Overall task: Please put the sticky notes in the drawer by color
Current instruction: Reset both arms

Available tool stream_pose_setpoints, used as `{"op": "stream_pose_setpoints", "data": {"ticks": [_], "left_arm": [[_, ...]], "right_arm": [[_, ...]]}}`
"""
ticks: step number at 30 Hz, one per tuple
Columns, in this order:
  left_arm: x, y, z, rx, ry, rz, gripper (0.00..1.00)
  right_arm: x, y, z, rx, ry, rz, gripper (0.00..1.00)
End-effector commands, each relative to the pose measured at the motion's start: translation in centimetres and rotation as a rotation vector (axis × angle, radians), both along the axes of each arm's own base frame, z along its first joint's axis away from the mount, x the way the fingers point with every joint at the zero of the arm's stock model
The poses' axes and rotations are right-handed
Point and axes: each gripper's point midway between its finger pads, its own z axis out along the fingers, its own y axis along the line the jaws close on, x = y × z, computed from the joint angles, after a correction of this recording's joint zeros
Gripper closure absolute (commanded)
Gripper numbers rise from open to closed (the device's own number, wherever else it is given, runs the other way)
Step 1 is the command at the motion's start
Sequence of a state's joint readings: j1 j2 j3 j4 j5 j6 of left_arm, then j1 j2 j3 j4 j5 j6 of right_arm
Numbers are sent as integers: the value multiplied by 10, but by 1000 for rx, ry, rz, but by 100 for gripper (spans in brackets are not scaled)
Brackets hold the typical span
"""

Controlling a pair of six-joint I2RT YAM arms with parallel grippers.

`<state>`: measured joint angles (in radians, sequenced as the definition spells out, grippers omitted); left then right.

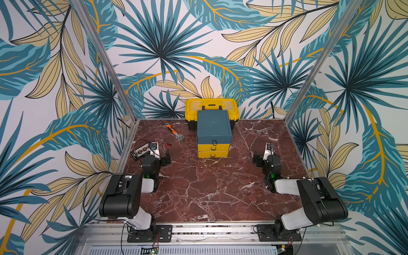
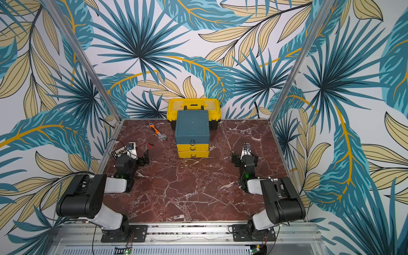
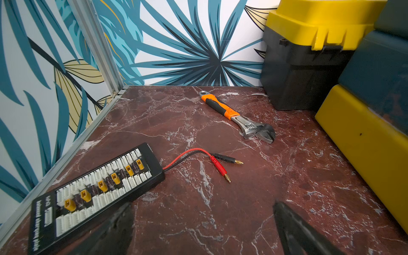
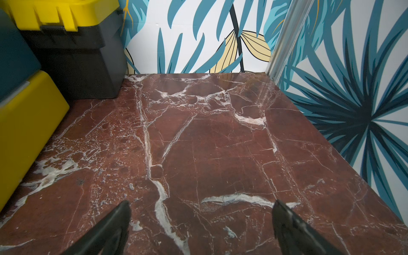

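Hovering low over the marble table (image 1: 209, 187) | my left gripper (image 3: 202, 205) near left beside the charging board (image 3: 97, 189), jaws spread wide, gripping nothing | my right gripper (image 4: 202, 204) near right, likewise wide and empty | drawer (image 1: 214, 130) far centre, just in front of the yellow toolbox (image 1: 212, 105), pulls facing me.

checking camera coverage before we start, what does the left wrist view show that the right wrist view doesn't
Only the left wrist view: an orange-handled wrench, a black charging board with red and black leads, and the open left gripper above the marble.
Only the right wrist view: the open right gripper, over a stretch of bare marble.
Both: the yellow toolbox at the back, the drawer with its teal and yellow sides, and the red marble table.
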<state>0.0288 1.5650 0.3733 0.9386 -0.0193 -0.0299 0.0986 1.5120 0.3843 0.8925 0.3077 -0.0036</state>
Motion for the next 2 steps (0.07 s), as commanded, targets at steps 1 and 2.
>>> {"op": "stream_pose_setpoints", "data": {"ticks": [1,2], "left_arm": [[2,1,6,14,-25,3,0],[2,1,6,14,-25,2,0]], "right_arm": [[2,-1,4,16,-13,0,1],[2,0,4,16,-13,2,1]]}}
